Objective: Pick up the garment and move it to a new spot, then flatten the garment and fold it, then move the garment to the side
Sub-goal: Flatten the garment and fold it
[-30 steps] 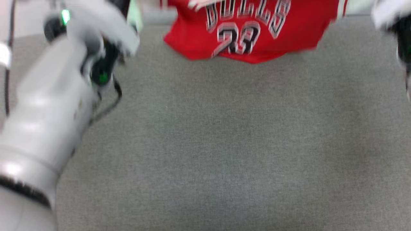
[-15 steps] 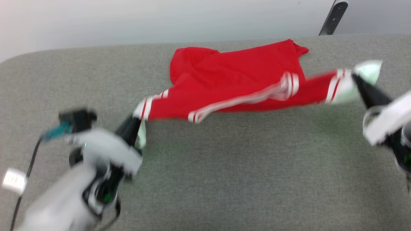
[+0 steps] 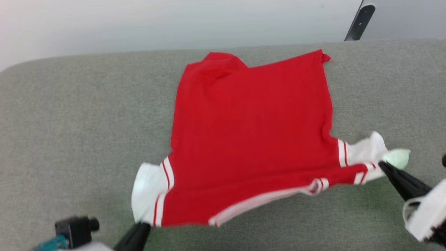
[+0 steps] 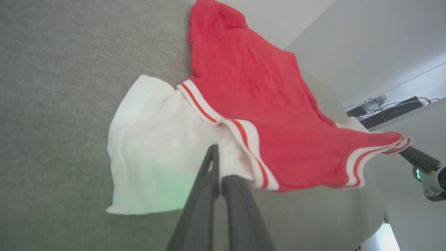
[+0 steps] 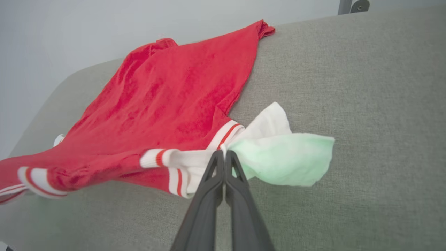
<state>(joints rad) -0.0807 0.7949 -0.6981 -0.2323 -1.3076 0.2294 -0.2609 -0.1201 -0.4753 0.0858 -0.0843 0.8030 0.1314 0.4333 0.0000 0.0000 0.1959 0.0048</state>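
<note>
Across the grey fabric-covered tabletop [image 3: 69, 122] spreads the soft bright red jersey shirt with white sleeve panels [image 3: 251, 132], likely limp and light, its near sleeve corners pinched tight in my left claw [image 4: 216, 153] and right claw [image 5: 223, 155], the sensible handholds.

Red garment [image 3: 251, 132] spread on grey surface

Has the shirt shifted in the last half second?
Yes. The shirt spread toward the robot: its striped edge lies farther from the back edge of the grey surface.
</note>
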